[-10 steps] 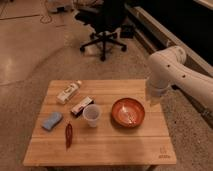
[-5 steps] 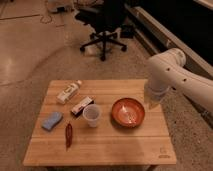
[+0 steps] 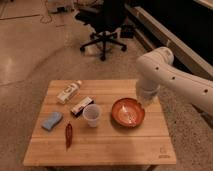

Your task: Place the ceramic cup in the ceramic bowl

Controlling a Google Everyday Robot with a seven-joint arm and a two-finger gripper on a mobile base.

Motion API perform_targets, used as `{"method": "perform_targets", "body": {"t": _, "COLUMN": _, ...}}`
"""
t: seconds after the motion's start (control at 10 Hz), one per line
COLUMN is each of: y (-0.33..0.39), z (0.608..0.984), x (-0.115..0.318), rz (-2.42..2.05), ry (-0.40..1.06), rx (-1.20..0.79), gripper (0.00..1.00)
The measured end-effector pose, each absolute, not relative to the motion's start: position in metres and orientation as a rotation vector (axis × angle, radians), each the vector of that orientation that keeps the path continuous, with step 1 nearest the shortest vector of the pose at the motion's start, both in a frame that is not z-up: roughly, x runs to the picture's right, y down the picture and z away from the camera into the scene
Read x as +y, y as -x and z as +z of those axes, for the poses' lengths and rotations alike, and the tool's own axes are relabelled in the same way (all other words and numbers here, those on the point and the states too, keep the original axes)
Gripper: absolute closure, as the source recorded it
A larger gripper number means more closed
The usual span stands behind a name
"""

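Observe 1 arm reaching over the bench (image 3: 110, 147) from the right of the view. Its pincer (image 3: 146, 99) hangs just beside the far right rim of the ceramic bowl (image 3: 128, 112), fingers partly open. The ceramic cup (image 3: 92, 115) stands upright on the bench, near the bowl's left side and not touching it. Further left lie 1 white bottle (image 3: 68, 92), 1 small box (image 3: 82, 105) and 1 blue sponge (image 3: 52, 120).
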State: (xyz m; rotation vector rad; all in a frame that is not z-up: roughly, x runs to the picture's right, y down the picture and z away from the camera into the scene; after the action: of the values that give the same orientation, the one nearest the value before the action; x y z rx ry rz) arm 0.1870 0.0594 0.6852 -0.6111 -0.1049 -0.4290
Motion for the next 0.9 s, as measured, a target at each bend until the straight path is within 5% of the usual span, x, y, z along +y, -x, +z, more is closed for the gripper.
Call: {"method": "perform_targets", "body": {"t": 0.9, "y": -0.142, "z": 0.692, "x": 0.082, "rz": -0.467, "ry": 0.608, "rx": -0.125, "gripper": 0.60}}
